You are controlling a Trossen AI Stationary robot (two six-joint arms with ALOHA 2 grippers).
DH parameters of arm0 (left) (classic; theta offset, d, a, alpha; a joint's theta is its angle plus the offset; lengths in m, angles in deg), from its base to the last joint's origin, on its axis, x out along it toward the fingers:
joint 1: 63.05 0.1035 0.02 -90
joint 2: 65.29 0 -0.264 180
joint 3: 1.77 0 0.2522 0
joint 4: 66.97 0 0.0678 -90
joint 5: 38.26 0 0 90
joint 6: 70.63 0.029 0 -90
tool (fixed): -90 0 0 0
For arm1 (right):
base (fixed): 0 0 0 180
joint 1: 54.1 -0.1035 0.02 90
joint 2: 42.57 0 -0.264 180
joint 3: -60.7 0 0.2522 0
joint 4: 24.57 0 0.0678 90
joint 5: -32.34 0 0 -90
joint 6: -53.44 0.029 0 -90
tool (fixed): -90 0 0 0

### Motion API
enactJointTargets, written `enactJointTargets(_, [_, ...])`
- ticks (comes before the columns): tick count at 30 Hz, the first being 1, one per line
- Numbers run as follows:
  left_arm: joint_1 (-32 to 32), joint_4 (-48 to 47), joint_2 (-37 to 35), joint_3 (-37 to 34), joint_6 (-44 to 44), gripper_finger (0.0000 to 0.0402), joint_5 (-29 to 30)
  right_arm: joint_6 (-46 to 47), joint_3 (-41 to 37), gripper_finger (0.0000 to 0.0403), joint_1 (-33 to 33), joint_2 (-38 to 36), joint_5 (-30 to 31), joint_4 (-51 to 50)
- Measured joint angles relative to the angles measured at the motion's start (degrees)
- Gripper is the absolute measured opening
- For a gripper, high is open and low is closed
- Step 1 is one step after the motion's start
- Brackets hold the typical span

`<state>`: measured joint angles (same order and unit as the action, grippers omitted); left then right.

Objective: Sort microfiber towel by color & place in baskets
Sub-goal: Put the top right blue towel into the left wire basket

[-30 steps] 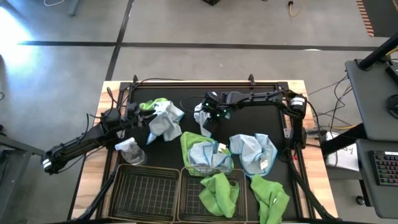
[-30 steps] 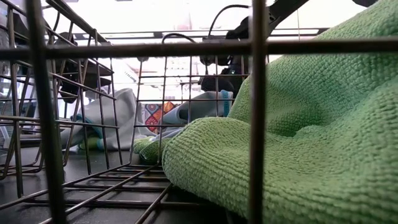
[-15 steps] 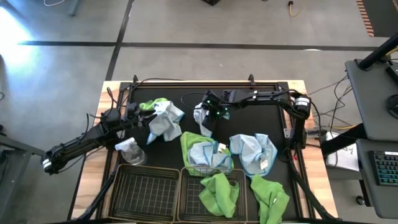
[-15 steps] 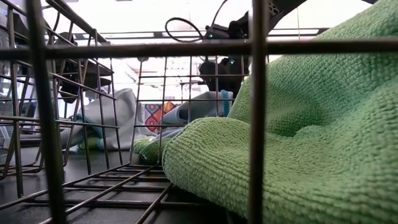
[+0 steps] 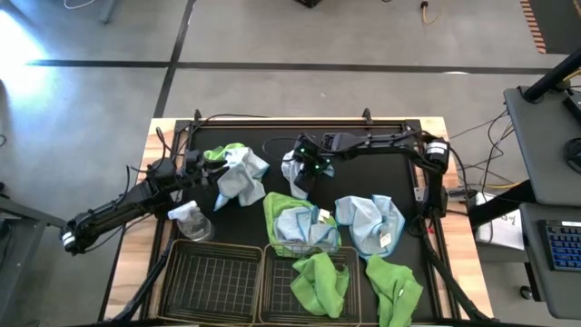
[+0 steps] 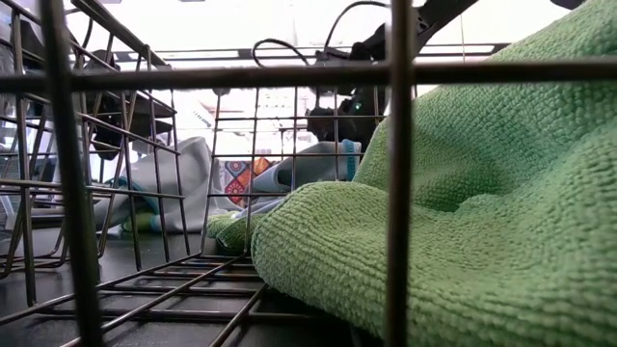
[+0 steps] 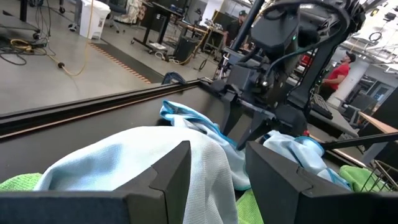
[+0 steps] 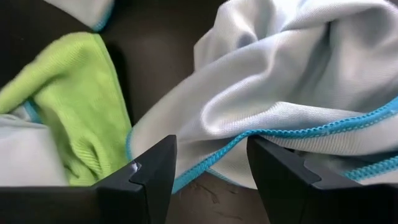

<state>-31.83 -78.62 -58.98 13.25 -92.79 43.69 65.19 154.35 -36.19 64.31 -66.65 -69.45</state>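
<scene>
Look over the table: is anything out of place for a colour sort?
Yes. A green towel and a blue towel lie together on the table just behind the right basket, colours mixed. The left basket holds nothing.

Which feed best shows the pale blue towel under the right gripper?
The right wrist view: the pale blue towel fills it, just past the open right gripper. The high view shows it small; the low view shows only part of it through the basket mesh.
</scene>
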Motion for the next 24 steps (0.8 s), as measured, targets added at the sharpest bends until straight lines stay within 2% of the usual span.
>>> enactJointTargets(17, [-0.01, -0.02, 0.00, 0.00, 0.00, 0.0139, 0.01, 0.16, 0.31, 0.0188, 0.00, 5.35, -0.02, 0.10])
enactJointTargets(24, [-0.01, -0.02, 0.00, 0.00, -0.01, 0.0139, 0.01, 0.16, 0.31, 0.0132, 0.02, 5.35, -0.02, 0.01])
